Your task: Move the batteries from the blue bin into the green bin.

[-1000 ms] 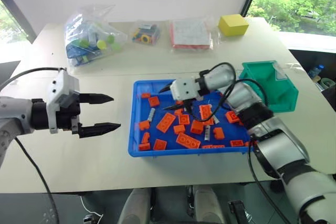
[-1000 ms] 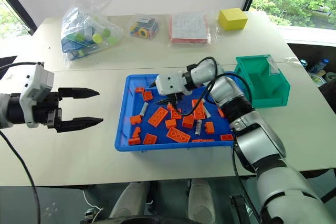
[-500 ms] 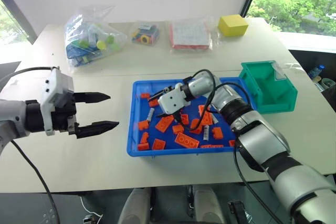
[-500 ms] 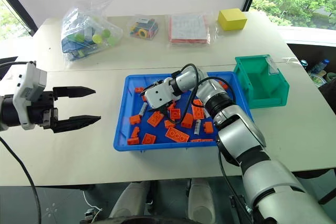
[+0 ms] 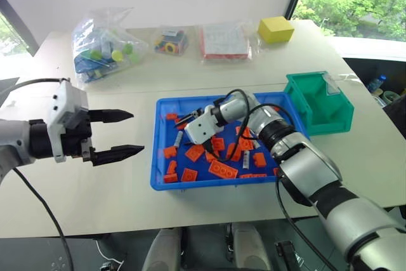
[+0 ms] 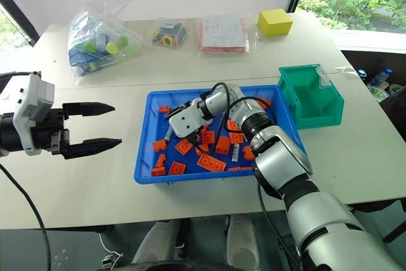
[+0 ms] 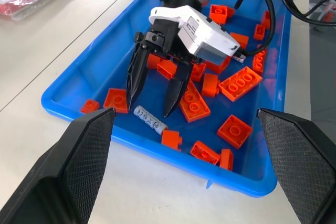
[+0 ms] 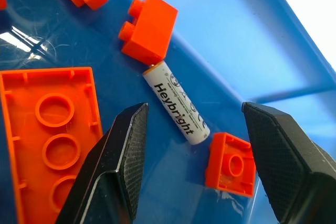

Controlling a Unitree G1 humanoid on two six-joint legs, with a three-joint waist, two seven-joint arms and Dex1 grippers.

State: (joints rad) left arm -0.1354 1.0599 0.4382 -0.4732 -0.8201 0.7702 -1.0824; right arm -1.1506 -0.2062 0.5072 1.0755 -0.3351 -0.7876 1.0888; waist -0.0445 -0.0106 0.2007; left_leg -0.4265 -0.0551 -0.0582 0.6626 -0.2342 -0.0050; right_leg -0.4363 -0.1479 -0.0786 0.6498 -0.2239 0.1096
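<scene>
The right gripper (image 7: 156, 100) is poised open and empty inside the blue bin (image 5: 161, 157) — one battery (image 8: 177, 103) lies between its fingertips, ungrasped. The green bin (image 5: 317, 103) appears empty; every transfer is judged outstanding.

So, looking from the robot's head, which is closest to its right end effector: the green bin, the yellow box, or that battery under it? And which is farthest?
From the right end effector:
1. Battery, just below it in the blue bin.
2. Green bin, to its right, beside the blue bin.
3. Yellow box, at the table's far right edge.
</scene>
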